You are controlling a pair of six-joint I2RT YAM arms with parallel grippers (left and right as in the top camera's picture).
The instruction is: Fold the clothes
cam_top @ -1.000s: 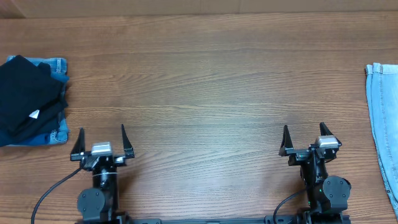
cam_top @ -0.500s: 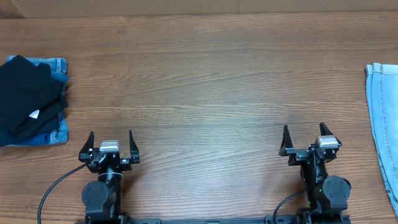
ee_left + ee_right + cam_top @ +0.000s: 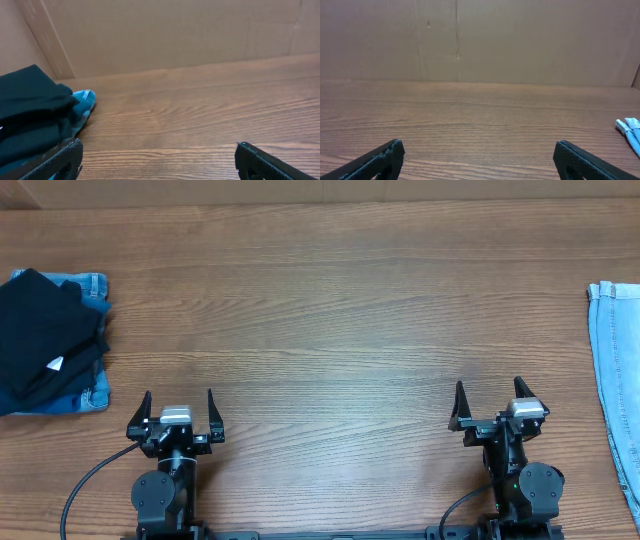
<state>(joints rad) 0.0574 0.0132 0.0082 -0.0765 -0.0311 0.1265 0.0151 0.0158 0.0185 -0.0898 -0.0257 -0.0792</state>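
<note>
A folded black garment [image 3: 40, 330] lies on folded blue jeans [image 3: 92, 288] at the table's left edge; the stack also shows in the left wrist view [image 3: 30, 110]. A light blue denim piece [image 3: 617, 370] lies flat at the right edge, and its corner shows in the right wrist view [image 3: 629, 127]. My left gripper [image 3: 178, 402] is open and empty at the near left, right of the stack. My right gripper [image 3: 490, 393] is open and empty at the near right, left of the denim.
The wooden table [image 3: 340, 310] lies between the two piles. A cardboard wall [image 3: 480, 40] stands along the far edge of the table. Black cables [image 3: 90, 485] run from the arm bases at the near edge.
My left gripper has swung a little to the right and now points straight ahead. The right arm and the clothes have not moved.
</note>
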